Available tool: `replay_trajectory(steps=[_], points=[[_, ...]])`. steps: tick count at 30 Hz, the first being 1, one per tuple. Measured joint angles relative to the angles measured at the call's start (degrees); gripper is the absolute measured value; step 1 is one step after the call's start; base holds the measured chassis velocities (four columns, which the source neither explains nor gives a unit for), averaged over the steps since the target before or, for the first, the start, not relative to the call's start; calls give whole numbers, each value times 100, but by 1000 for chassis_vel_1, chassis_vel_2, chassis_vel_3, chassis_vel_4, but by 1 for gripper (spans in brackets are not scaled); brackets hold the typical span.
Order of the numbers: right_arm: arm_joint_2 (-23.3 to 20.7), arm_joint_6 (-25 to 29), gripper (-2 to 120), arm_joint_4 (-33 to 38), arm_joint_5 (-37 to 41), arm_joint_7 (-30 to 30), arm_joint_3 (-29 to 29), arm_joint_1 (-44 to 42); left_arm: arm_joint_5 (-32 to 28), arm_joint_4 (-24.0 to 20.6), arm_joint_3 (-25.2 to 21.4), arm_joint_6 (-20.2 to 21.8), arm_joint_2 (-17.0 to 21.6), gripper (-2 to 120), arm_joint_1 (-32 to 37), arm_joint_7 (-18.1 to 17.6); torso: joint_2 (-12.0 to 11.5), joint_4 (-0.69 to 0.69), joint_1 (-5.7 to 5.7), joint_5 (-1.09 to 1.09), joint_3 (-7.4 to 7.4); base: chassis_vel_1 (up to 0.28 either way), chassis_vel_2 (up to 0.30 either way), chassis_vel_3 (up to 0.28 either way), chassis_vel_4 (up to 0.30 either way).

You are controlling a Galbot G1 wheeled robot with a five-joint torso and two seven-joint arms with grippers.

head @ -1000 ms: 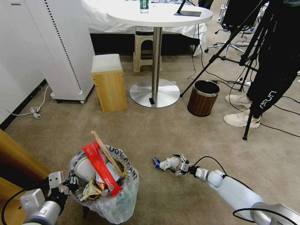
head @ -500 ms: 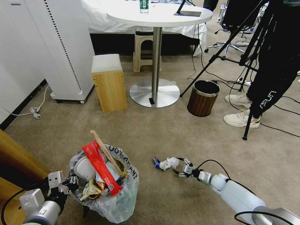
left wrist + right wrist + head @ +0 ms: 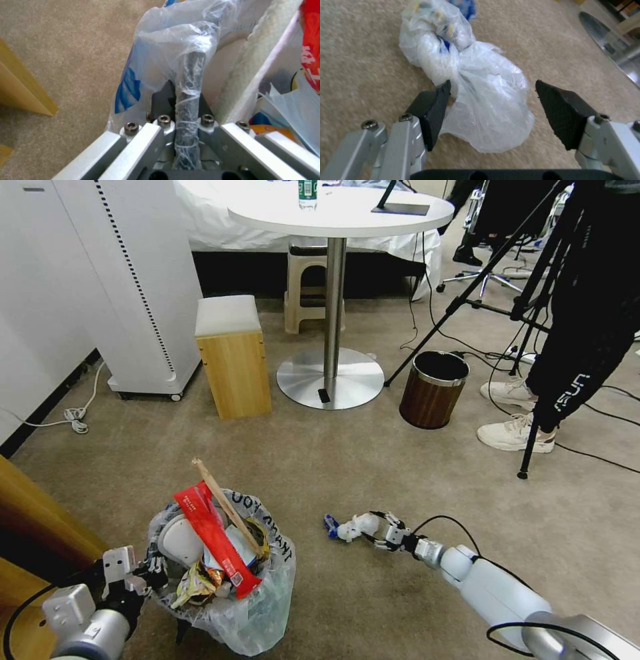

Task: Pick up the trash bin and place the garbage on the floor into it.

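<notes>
- The left gripper sits low at the robot's left, its fingers clamped on the bag-covered rim of the trash bin.
- The trash bin is beside it on the floor, its clear liner stuffed with a red wrapper, a wooden stick poking out upward, a white slipper and an orange snack packet.
- To the right, a crumpled clear plastic bag with a blue bit at its far end lies on the floor.
- The right gripper is low at this bag, its fingers spread wide on either side of the bag's near end; one pad touches the plastic.
</notes>
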Motion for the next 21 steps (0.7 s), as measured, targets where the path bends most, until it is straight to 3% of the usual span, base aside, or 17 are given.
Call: replay_trajectory(steps=[9,18,21], points=[[-38,10,63,24,-24,17,60,-74,6,-25,-8,-13,-3,0,16,2,0,-2,0,-1,0,0,0,0,0],[-109,9,33,29,-80,93,138,-149,-1,-25,6,-21,13,0,-3,-13,0,-1,0,0,0,0,0,0,0],[-66,6,18,-14,-99,102,154,-165,-4,-22,2,-34,18,0,-5,-14,0,-1,0,0,0,0,0,0,0]])
